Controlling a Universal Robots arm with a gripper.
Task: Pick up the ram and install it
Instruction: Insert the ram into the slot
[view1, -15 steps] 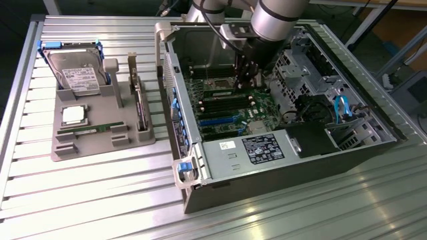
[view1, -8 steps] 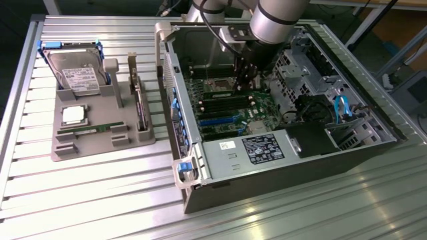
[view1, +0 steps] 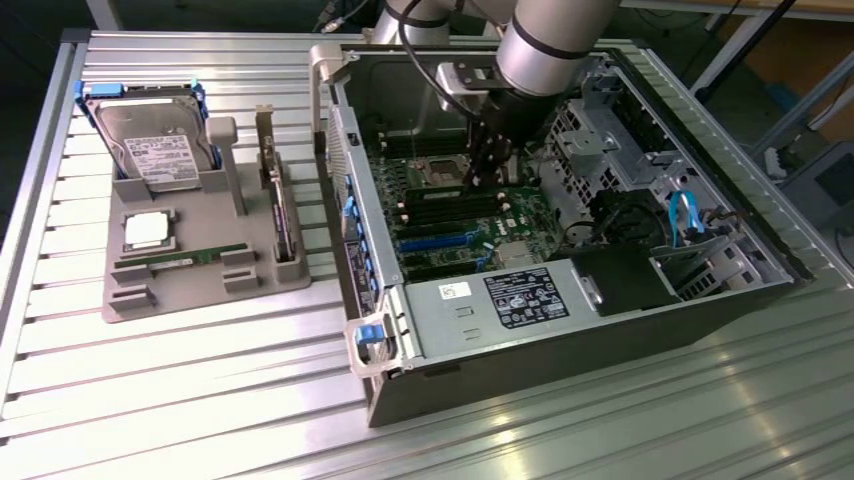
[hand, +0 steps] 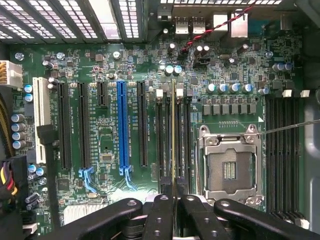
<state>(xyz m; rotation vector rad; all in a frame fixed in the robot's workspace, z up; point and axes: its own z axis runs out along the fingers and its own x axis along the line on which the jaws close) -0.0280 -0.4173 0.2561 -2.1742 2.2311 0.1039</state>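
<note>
Exterior view first: the arm reaches down into the open computer case (view1: 400, 330), and the dark gripper (view1: 486, 160) hangs low over the green motherboard (view1: 461, 235), right above the memory slots. On the exterior view's left, the grey tray (view1: 200, 292) carries a hard drive (view1: 154, 140), a silver processor chip (view1: 147, 230) and a spare stick (view1: 180, 260) lying flat, green and narrow.

Now the wrist view: the gripper (hand: 173, 189) is clenched on the ram (hand: 173, 130). We see the ram edge-on, a long, very thin greenish-gold sliver running straight out from between the black fingers (hand: 161, 210). It lines up along the bank of black memory slots (hand: 172, 107), between the blue slot (hand: 121, 125) and the open processor socket (hand: 229, 167). Whether it is seated, I cannot tell.
</note>
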